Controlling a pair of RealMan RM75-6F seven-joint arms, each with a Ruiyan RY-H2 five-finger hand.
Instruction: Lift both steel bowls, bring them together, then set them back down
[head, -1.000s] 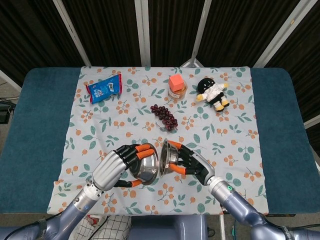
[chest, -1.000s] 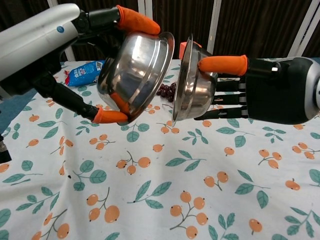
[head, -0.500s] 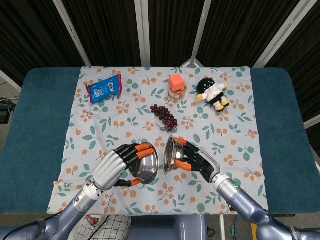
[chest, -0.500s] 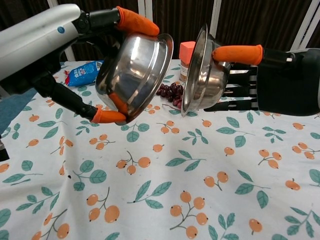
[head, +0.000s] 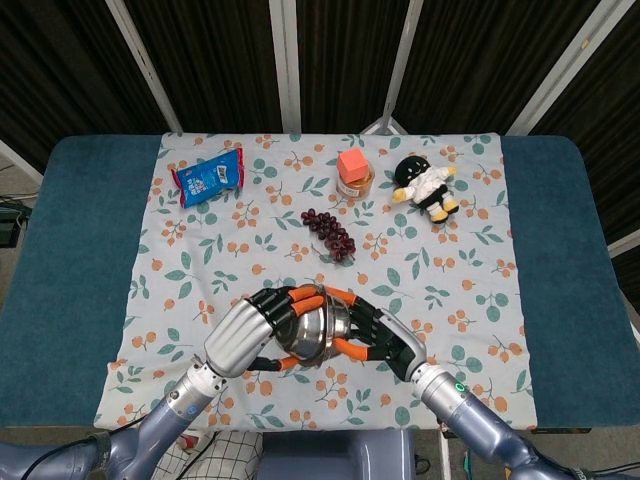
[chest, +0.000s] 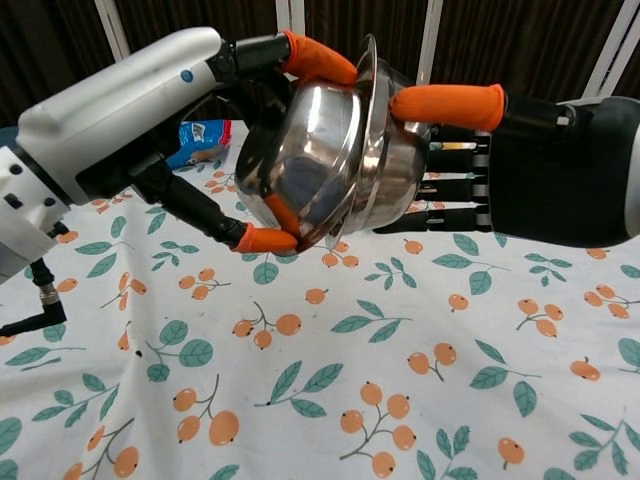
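Note:
Two steel bowls are held in the air above the floral tablecloth (head: 190, 262), tipped on their sides with their rims pressed together mouth to mouth. My left hand (head: 243, 338) (chest: 236, 108) grips the left bowl (head: 309, 330) (chest: 305, 150), orange fingertips over its top and under its base. The right bowl (head: 338, 318) (chest: 398, 172) sits in my right hand (head: 388, 342) (chest: 520, 160), a thumb lying along its upper rim and fingers behind its base. The bowls' insides are hidden.
At the far side of the cloth lie a blue snack packet (head: 210, 177) (chest: 200, 142), a bunch of dark grapes (head: 330, 232), an orange block on a jar (head: 352, 168) and a plush doll (head: 426, 187). Blue table edges flank the cloth.
The hands moved toward each other and closed the gap. The two bowls, apart half a second ago, now touch rim to rim.

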